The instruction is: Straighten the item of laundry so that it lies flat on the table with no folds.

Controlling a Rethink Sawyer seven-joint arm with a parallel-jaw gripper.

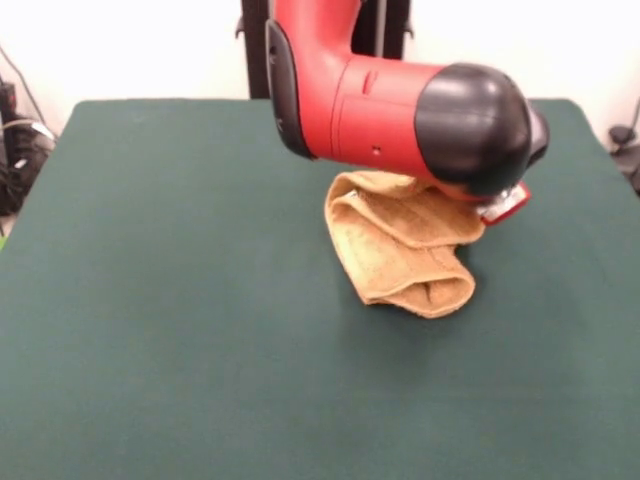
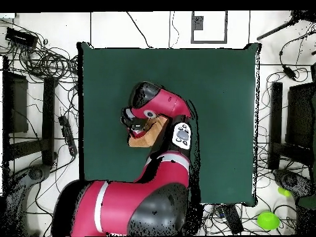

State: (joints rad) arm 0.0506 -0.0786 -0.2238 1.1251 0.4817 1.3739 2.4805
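Orange-tan towel (image 1: 405, 250) lies folded on the green table (image 1: 160, 300); the claw's grip state cannot be told.

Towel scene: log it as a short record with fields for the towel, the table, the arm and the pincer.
towel: orange-tan towel, bunched in thick rolled folds, not flat
towel place: near the middle of the table, partly under the arm's head
table: dark green cloth top, far larger than the towel
arm: red and black arm leaning over the towel's far edge
pincer: at the end of the arm's black head; state cannot be told
task state: folds remain
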